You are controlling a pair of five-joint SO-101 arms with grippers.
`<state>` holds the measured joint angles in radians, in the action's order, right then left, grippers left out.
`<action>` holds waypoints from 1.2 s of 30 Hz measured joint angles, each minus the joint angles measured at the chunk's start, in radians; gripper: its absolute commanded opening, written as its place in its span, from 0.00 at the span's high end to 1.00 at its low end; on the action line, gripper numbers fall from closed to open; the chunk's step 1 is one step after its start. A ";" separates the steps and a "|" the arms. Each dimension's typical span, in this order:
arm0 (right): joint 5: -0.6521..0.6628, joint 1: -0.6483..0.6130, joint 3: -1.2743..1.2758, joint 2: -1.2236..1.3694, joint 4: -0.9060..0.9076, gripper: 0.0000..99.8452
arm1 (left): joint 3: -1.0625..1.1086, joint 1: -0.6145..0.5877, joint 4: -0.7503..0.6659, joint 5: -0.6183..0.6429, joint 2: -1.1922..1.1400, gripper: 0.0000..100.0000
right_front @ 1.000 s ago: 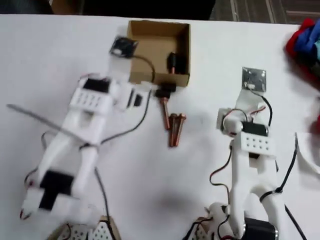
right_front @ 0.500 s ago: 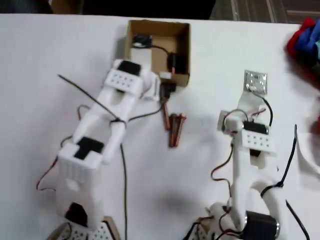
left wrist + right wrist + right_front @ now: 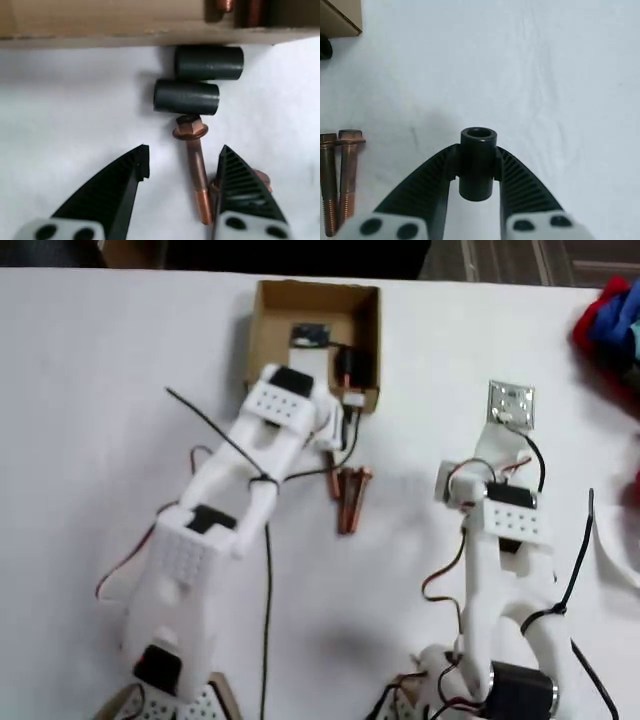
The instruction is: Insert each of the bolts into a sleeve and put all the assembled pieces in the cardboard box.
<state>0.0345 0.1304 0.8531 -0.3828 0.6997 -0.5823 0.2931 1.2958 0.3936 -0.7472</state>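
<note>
My left gripper (image 3: 184, 155) is open and straddles a copper bolt (image 3: 194, 170) lying on the white table. The bolt's head touches one of two black sleeves (image 3: 186, 96) that lie side by side against the cardboard box (image 3: 100, 25). A second bolt (image 3: 260, 177) lies just outside one finger. In the high view the left gripper (image 3: 338, 425) is at the box's (image 3: 262, 340) front right corner, above the bolts (image 3: 350, 495). A bolt-and-sleeve piece (image 3: 345, 365) lies in the box. My right gripper (image 3: 477, 155) is shut on an upright black sleeve (image 3: 478, 162) just over the table.
Two bolts (image 3: 340, 175) lie side by side off to the side of the right gripper. The right arm (image 3: 505, 525) stands to the right of the bolts. Red and blue cloth (image 3: 610, 325) lies at the table's far right edge.
The left arm has swung from the box's left side across to its front right corner, over the sleeves and bolts. The right arm has stayed put with its sleeve.
</note>
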 measured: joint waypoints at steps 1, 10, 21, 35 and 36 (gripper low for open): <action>0.000 0.000 0.000 0.000 0.000 0.98 | -0.018 0.000 0.003 0.000 -0.012 0.77; 0.000 0.000 0.000 0.000 0.000 0.98 | -0.149 0.000 0.084 0.000 -0.143 0.77; 0.000 0.000 0.000 0.000 0.000 0.98 | -0.334 0.020 0.115 0.002 -0.269 0.98; 0.000 0.000 0.000 0.000 0.000 0.98 | -0.493 0.023 0.221 0.003 -0.356 0.95; 0.000 0.000 0.000 0.000 0.000 0.98 | -0.505 0.023 0.238 0.003 -0.358 0.95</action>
<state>0.0345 0.1304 0.8531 -0.3828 0.6997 -1.0871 0.3161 1.5336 0.3966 -1.1047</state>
